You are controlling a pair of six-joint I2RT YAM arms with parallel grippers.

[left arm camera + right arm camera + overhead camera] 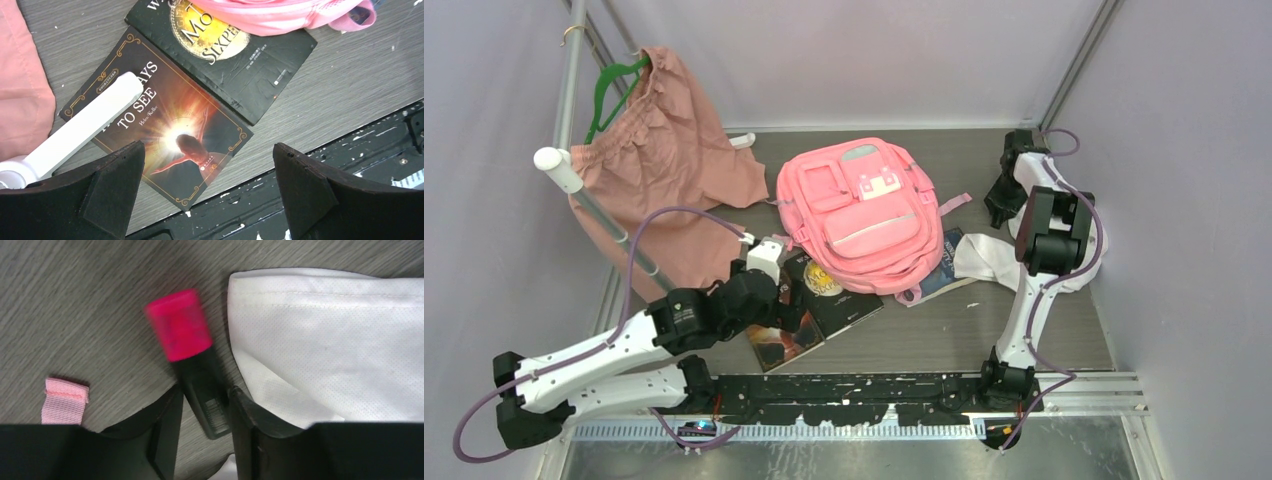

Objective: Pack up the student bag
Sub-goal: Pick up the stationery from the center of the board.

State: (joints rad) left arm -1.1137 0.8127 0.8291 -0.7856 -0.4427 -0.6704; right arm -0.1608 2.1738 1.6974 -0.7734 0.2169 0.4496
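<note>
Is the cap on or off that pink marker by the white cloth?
On. The pink cap covers one end of the black marker, with no bare tip showing.

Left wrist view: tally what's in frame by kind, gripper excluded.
Books: 2 (black-cover book, sunburst-cover book)
White stick-shaped object: 1
Pink backpack: 1
Dusty-pink garment: 1
Total: 5

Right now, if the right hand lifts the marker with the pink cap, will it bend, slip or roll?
Probably stiff: the marker looks like hard plastic. Its smooth, narrow black body sits between the fingers of the right hand, so it may slip or pivot. If dropped, its roundish shape might roll.
</note>
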